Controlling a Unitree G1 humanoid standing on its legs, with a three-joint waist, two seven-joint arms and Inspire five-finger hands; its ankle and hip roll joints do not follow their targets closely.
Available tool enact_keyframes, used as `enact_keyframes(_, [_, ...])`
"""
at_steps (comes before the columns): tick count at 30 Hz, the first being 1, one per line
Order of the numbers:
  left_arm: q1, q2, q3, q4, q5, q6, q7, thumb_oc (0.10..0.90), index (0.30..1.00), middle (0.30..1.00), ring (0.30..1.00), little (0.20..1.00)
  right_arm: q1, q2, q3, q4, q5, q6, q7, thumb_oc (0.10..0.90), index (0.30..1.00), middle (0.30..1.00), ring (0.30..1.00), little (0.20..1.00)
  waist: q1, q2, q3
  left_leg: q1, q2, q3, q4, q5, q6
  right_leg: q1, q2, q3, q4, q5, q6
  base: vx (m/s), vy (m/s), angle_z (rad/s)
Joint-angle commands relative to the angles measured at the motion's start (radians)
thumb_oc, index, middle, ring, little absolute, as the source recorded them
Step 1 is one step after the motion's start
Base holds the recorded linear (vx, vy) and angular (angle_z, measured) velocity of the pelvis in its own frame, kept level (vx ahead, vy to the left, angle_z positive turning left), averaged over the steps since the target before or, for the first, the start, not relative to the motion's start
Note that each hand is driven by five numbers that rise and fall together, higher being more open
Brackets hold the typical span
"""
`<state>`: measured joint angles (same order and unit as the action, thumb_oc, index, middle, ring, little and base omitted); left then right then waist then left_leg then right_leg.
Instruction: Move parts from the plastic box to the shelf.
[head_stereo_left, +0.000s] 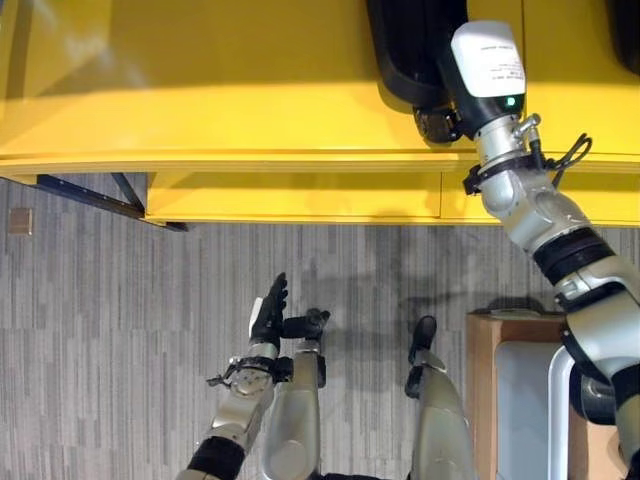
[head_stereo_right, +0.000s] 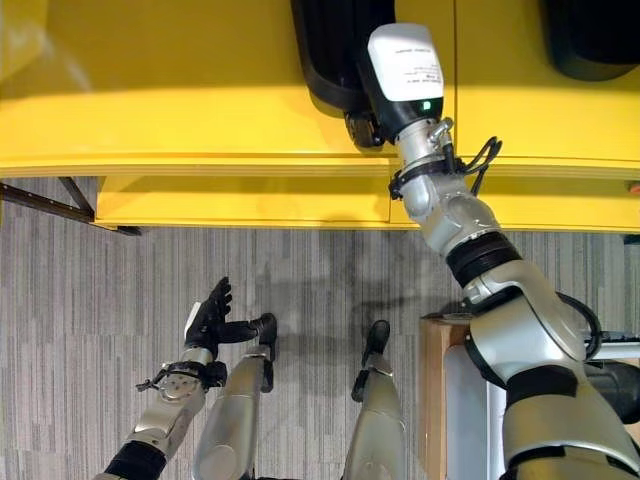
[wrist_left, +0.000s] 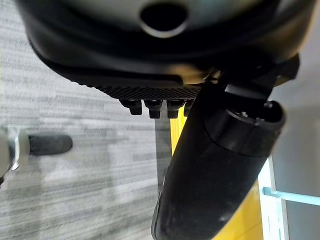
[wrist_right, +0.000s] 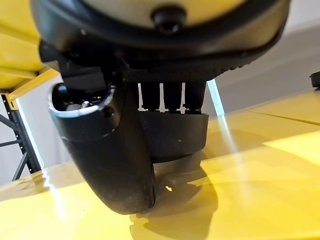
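Part: black moulded part (head_stereo_left: 410, 50), lying on the top of the yellow shelf, long body running away toward the far edge of the view, near end rounded.
Part, right wrist view: black part (wrist_right: 172, 135) resting on the glossy yellow surface, at the fingers.
Right hand: dark hand (head_stereo_right: 362, 128) at the near end of the part, reached out over the shelf from the right; mostly hidden under the white wrist housing in the head views.
Right hand grip: hand roughly level, fingers (wrist_right: 170, 97) at the near end of the part; cannot tell whether closed round it or merely touching.
Shelf: yellow shelf (head_stereo_left: 200, 120), broad flat top, front lip and a lower yellow panel beneath; dark metal frame at its left end.
Second part: another black part (head_stereo_right: 590, 40) on the shelf further right, well apart from the first.
Plastic box: pale box (head_stereo_left: 520, 400) at lower right, beside a wooden edge, partly hidden by the right arm.
Left hand: dark hand (head_stereo_left: 270, 310) high over the grey floor, fingers straight and relaxed, holding nothing.
Floor: grey striped carpet (head_stereo_left: 100, 330).
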<state>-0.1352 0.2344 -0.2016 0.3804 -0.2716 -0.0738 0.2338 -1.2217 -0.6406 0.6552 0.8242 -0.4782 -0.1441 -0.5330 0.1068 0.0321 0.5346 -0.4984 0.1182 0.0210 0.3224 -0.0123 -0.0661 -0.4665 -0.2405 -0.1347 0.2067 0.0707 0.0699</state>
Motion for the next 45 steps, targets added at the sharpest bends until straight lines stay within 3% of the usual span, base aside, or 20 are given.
enact_keyframes(1, [0.03,0.031,0.004,-0.131,-0.021,-0.09,0.025,0.9,1.0,1.0,1.0,1.0,-0.02,-0.096,0.043,0.135,0.01,0.118,0.011,0.4,0.3,0.3,0.3,0.3,0.018,-0.006,-0.015,0.031,0.045,-0.046,0.051,-0.131,-0.014,0.073,-0.052,0.039,-0.012,0.017,0.011,0.0,0.0,0.0])
enact_keyframes(29, [0.017,0.028,0.001,-0.134,-0.042,-0.113,0.036,0.9,1.0,1.0,1.0,1.0,-0.074,-0.075,0.115,0.307,0.058,0.123,0.034,0.4,0.3,0.3,0.3,0.3,0.039,-0.002,-0.015,0.019,0.03,-0.066,0.039,-0.128,-0.011,0.088,-0.06,0.012,-0.035,0.018,0.01,0.0,0.003,0.01])
enact_keyframes(30, [0.016,0.028,0.001,-0.132,-0.042,-0.114,0.036,0.9,1.0,1.0,1.0,1.0,-0.072,-0.074,0.112,0.303,0.061,0.123,0.035,0.422,0.33,0.33,0.33,0.33,0.038,-0.003,-0.015,0.018,0.029,-0.065,0.041,-0.129,-0.011,0.087,-0.059,0.013,-0.034,0.018,0.011,0.01,0.009,0.08])
enact_keyframes(31, [0.014,0.028,0.0,-0.127,-0.041,-0.114,0.036,0.9,1.0,1.0,1.0,1.0,-0.067,-0.07,0.106,0.29,0.067,0.122,0.039,0.9,1.0,1.0,1.0,1.0,0.037,-0.004,-0.015,0.017,0.029,-0.065,0.045,-0.131,-0.011,0.085,-0.059,0.014,-0.032,0.018,0.01,0.0,0.007,0.07])
enact_keyframes(38, [0.014,0.031,0.009,-0.119,-0.043,-0.115,0.041,0.9,1.0,1.0,1.0,1.0,-0.063,-0.072,0.086,0.167,0.057,0.123,0.042,0.9,1.0,1.0,1.0,1.0,0.028,-0.01,-0.015,0.017,0.03,-0.06,0.058,-0.14,-0.011,0.083,-0.058,0.021,-0.028,0.018,0.01,0.0,0.001,0.0])
enact_keyframes(45, [0.022,0.043,0.033,-0.11,-0.041,-0.108,0.05,0.9,1.0,1.0,1.0,1.0,-0.018,-0.088,-0.004,-0.103,-0.011,0.13,0.042,0.9,1.0,1.0,1.0,1.0,0.012,-0.023,-0.015,0.027,0.033,-0.057,0.067,-0.143,-0.015,0.093,-0.056,0.025,-0.023,0.015,0.01,0.0,-0.001,-0.02])
